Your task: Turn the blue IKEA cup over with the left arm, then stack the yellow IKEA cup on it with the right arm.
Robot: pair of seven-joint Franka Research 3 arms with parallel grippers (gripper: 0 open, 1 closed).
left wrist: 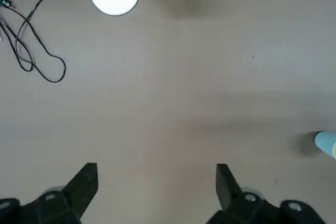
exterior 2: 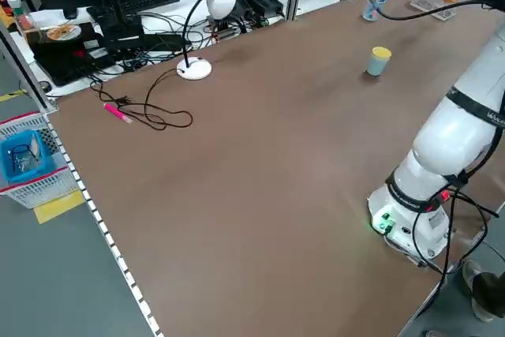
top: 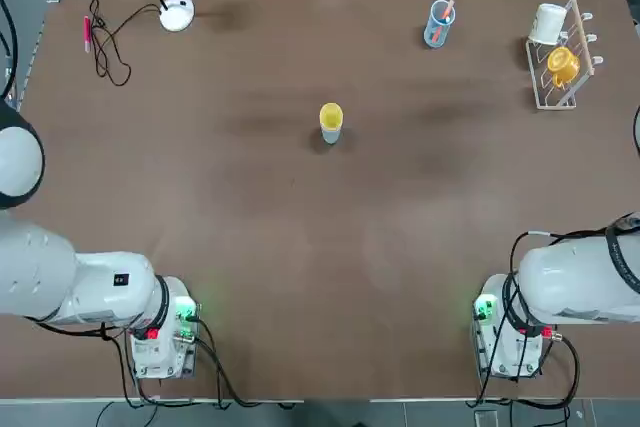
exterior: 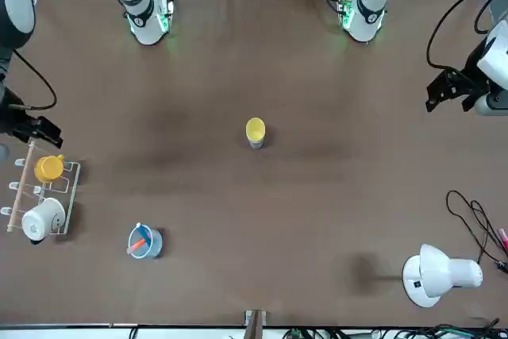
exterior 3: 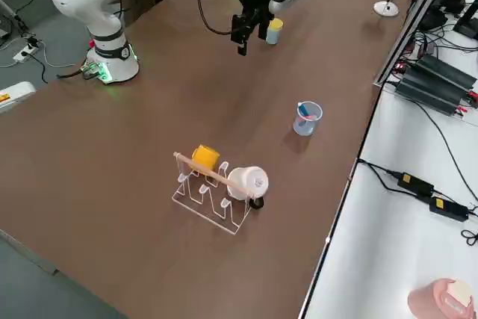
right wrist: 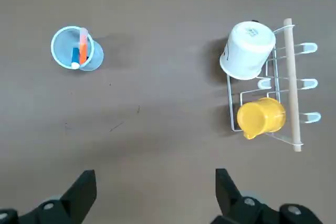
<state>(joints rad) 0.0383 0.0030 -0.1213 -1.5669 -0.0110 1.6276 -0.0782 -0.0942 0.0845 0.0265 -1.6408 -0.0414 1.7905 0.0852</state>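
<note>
Top view: rack [top: 563, 67] at upper right, bearing white mug [top: 547, 24] and yellow mug [top: 563, 65]. Translucent cup [top: 438, 25], sticks inside, upper right of centre. Lamp [top: 177, 13] and cable [top: 102, 42] at upper left.

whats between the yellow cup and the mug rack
Only the cup with sticks, set farther from the robot than a straight line from yellow cup to rack; top view.

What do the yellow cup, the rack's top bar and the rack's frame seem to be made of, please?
The yellow cup looks like opaque plastic, judging by its smooth, plain wall. The rack's top bar is probably pale wood: a round, matt, beige rod. The rack's frame seems to be white-coated metal wire, being thin and bent, though plastic coating or paint can't be told apart.
</note>
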